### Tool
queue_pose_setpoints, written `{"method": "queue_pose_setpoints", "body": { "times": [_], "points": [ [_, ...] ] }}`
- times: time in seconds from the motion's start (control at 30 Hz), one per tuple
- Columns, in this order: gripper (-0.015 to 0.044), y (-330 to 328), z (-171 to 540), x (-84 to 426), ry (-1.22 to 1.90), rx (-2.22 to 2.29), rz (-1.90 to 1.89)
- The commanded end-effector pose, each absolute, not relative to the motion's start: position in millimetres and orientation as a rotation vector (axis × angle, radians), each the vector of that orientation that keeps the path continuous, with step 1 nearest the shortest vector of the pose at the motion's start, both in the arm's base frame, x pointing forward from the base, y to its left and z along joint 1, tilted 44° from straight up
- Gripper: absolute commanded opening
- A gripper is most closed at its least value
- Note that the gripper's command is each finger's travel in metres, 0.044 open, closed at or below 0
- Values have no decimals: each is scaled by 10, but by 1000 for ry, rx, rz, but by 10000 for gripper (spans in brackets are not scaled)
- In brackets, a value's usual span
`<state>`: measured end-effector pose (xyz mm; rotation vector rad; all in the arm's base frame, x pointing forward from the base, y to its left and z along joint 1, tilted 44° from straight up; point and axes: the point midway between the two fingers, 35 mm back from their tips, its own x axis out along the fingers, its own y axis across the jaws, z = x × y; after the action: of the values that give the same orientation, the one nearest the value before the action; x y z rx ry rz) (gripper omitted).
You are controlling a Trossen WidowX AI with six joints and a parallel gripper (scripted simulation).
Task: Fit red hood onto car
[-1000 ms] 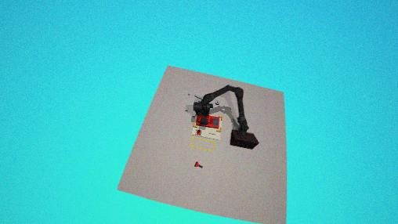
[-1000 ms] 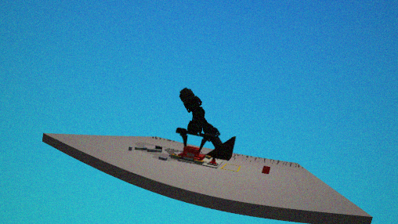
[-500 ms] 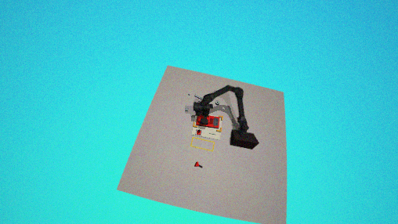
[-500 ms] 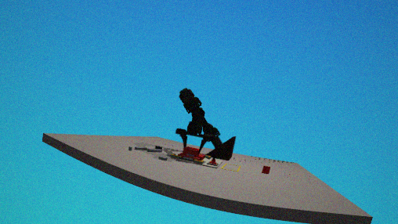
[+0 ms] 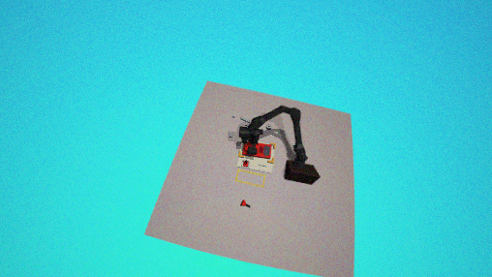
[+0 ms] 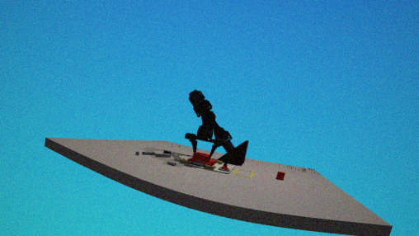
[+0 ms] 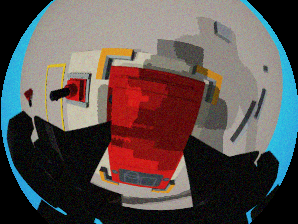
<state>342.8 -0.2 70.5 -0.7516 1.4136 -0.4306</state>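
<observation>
The red car chassis (image 5: 267,151) (image 7: 137,178) sits in the jig, whose orange-yellow corner brackets (image 7: 116,52) (image 5: 274,145) stand around it. My gripper (image 7: 149,131) (image 6: 203,155) is shut on the red hood (image 7: 145,107), low over the chassis, with one finger on each side. In the wrist view the hood lies lengthwise along the car and its red blends with the body. The pegs, the corner holes and the engine block are hidden. Whether the hood sits flat on the deck cannot be told.
A red block with a black knob (image 7: 75,91) (image 5: 245,164) stands on the pale plate beside the car. A yellow outline (image 7: 47,95) (image 5: 250,184) and a small red piece (image 5: 243,203) (image 6: 280,176) lie farther out. Grey bars (image 7: 243,121) lie on the other side. The arm's dark base (image 5: 301,172) stands nearby.
</observation>
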Motion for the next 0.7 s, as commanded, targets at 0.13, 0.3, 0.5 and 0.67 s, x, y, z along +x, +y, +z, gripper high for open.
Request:
{"method": "queue_pose_setpoints", "body": {
  "times": [0.13, 0.3, 0.5, 0.67],
  "points": [
    [0, -16, 691, 3432, 1413, -757, -430],
    [26, -13, 693, 3429, 1414, -752, -431],
    [184, -13, 693, 3429, 1414, -752, -431],
    [315, -13, 693, 3429, 1414, -752, -431]
  ]
}}
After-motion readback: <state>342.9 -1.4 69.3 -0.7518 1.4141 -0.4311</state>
